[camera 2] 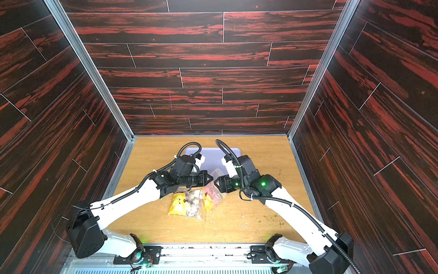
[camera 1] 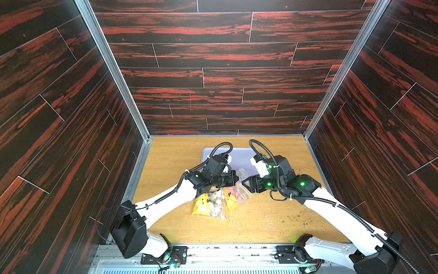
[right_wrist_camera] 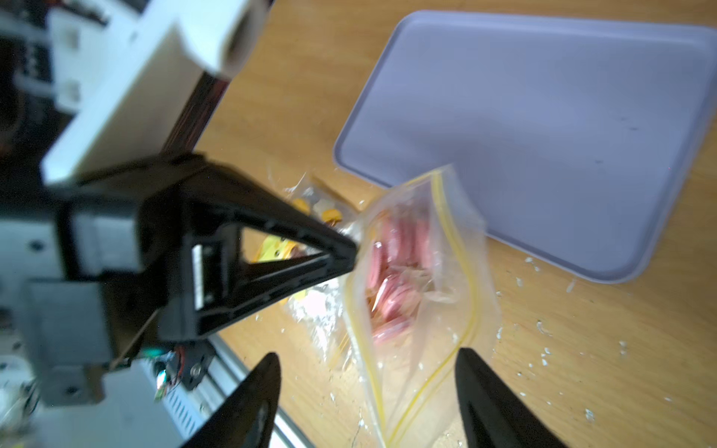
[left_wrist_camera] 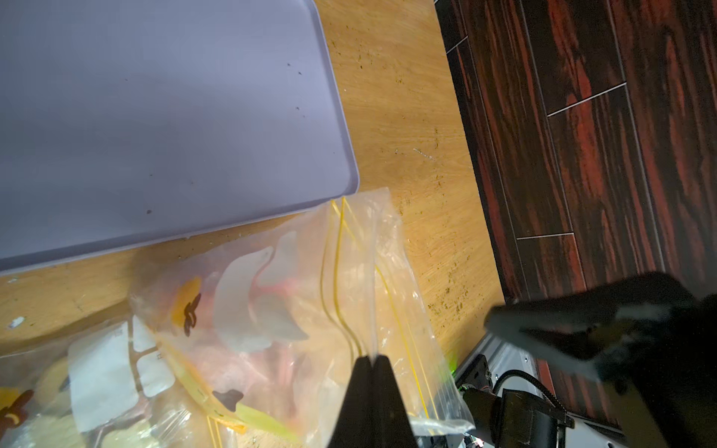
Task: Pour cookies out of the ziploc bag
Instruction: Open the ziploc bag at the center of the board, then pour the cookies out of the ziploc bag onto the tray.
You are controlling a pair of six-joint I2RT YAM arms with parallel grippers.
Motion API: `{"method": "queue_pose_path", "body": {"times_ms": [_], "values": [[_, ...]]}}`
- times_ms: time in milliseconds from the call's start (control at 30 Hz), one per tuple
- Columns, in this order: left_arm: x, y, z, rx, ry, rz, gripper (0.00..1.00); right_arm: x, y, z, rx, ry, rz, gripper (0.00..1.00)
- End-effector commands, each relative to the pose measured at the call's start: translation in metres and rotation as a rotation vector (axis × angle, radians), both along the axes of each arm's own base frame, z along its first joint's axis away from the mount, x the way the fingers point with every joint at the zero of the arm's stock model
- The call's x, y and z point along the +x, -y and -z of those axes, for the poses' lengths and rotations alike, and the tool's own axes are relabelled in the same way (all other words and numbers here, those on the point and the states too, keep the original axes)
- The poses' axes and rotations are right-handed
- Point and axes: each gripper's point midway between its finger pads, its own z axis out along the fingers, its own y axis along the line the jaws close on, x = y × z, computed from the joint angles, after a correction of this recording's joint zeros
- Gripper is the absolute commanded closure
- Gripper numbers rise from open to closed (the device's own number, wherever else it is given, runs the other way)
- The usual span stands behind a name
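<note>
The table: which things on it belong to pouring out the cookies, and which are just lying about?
Job: ziploc bag, pink cookies inside it, left gripper pinching its edge, open right gripper near it, lavender tray (likely landing spot).
Lying about: second clear bag with yellow contents, scattered crumbs.

Clear glossy plastic bag (right_wrist_camera: 446, 310); smooth matt tray (right_wrist_camera: 543, 116); wood-grain table (camera 1: 260, 220).

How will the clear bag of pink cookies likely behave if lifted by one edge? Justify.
Probably floppy: the bag is thin, wrinkled film, creasing where the left tool pinches it. Likely to sag: the cookies bunch together inside. Possibly slippery: the film looks glossy.
</note>
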Motion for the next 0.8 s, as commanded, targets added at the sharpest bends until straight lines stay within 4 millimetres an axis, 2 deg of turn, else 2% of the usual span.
{"method": "queue_pose_path", "body": {"times_ms": [0, 633, 767], "values": [[0.006, 0.007, -0.018, -0.044, 0.021, 0.002, 1.00, -0.002, -0.011, 0.007, 0.004, -0.024, -0.067, 0.33], [0.010, 0.010, -0.016, -0.048, 0.014, -0.004, 1.00, 0.005, -0.031, 0.042, 0.038, -0.015, -0.138, 0.41], [0.010, 0.011, -0.018, -0.052, 0.015, -0.001, 1.00, 0.008, -0.034, 0.049, 0.039, -0.022, -0.141, 0.45]]}}
